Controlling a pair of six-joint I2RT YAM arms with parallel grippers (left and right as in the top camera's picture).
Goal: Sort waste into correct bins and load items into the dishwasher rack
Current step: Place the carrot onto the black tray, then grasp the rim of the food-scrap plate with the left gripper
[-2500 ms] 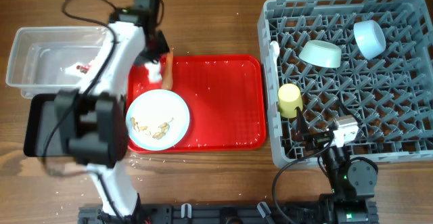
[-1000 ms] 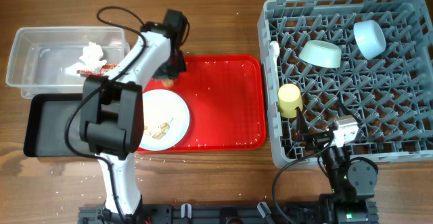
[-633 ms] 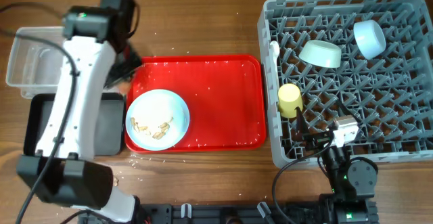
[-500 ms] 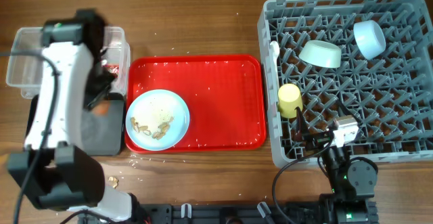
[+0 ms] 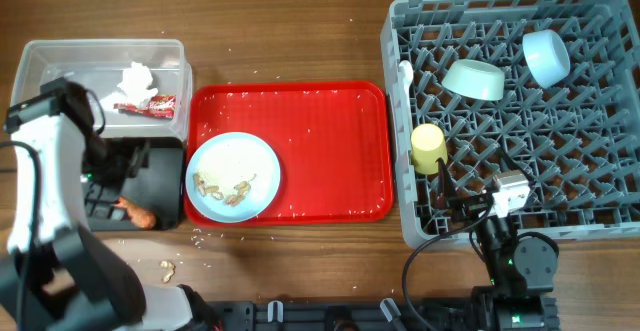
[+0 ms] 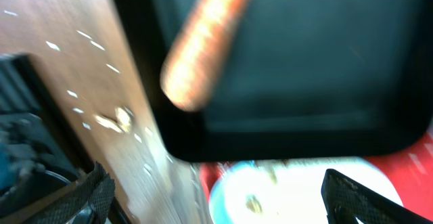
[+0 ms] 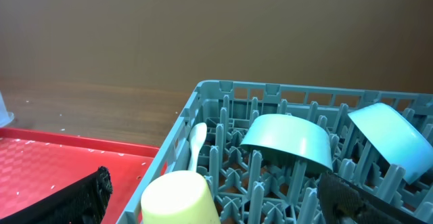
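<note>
The orange carrot (image 5: 135, 212) (image 6: 203, 48) lies loose in the black bin (image 5: 166, 176) (image 6: 304, 82). My left gripper (image 5: 108, 171) (image 6: 220, 197) hovers over that bin, open, nothing between its fingers. In the clear bin (image 5: 60, 61) are the white tissue (image 5: 135, 75) and the red wrapper (image 5: 146, 102). The pale blue plate (image 5: 233, 161) (image 6: 291, 197) holds beige crumbs (image 5: 227, 186). The grey rack (image 5: 590, 221) (image 7: 203, 92) holds the mint bowl (image 5: 473, 79) (image 7: 287, 139), light blue bowl (image 5: 546, 56) (image 7: 385, 139), yellow cup (image 5: 428, 147) (image 7: 179, 197) and white spoon (image 5: 405, 71) (image 7: 196, 139). My right gripper (image 5: 452, 199) (image 7: 220, 200) is open at the rack's front.
A flat red tray (image 5: 330, 141) (image 7: 61, 156) lies between the bins and the rack, with the plate on its left part. Loose crumbs (image 5: 168, 268) (image 6: 115, 119) lie on the wooden table in front of the black bin.
My left gripper carried the carrot from the tray's back left corner over to the black bin and opened; the carrot now lies in that bin. The right arm has not moved.
</note>
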